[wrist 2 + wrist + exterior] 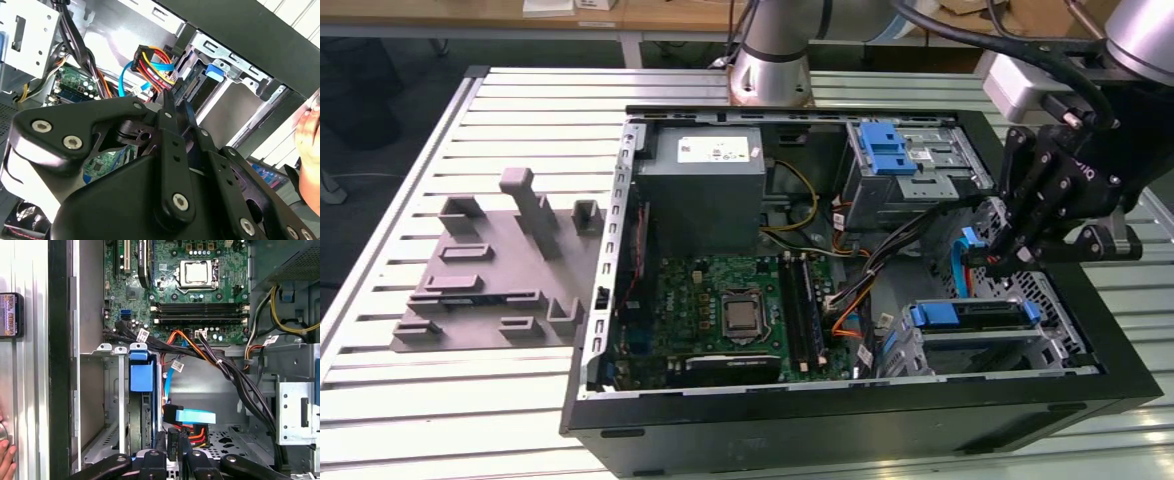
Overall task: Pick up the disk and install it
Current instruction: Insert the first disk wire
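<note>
Slatted table, claw above seated disk

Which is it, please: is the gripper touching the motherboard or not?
Apart. The exterior view shows the gripper clear of the motherboard, across the case.

Green motherboard, blue drive latch, black fingers.
</note>
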Tool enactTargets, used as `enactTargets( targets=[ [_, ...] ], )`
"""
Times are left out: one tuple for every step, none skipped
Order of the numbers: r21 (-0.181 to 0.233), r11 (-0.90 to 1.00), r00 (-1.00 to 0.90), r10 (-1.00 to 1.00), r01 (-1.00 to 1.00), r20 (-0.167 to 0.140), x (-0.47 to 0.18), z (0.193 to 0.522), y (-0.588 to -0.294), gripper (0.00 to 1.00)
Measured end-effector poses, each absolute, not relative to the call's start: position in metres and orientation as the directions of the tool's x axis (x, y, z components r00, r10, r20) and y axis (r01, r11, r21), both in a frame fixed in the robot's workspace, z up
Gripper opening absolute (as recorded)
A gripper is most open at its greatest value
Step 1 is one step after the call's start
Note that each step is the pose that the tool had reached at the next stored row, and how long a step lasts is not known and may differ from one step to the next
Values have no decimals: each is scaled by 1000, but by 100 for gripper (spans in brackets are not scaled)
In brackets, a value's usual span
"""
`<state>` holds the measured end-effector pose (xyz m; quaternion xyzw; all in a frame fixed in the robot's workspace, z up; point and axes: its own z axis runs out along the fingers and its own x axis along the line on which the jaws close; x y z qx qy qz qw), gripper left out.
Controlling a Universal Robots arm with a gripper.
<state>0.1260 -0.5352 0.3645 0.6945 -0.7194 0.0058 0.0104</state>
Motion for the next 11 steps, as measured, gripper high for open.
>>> enactTargets(
  targets=[
    [6, 35, -35, -999, -999, 24, 126, 364, -535, 24],
    [5, 35, -35, -999, -999, 24, 126, 363, -535, 24],
    [5, 35, -35, -999, -999, 24, 126, 363, -535, 24],
    [5, 35, -35, -999, -999, 24, 126, 362, -535, 24],
    [5, 35, -35, -999, -999, 24, 126, 362, -535, 24],
    [5, 35, -35, -999, -999, 24, 126, 361, -535, 24],
    [5, 35, -35, -999, -999, 24, 126, 361, -535, 24],
    [5, 35, -35, -999, -999, 24, 126, 360, -535, 24],
    [5, 35, -35, -999, -999, 24, 126, 360, -534, 24],
    [5, 35, -35, -999, -999, 24, 126, 360, -534, 24],
    [5, 35, -35, -999, -999, 24, 126, 359, -534, 24]
  ],
)
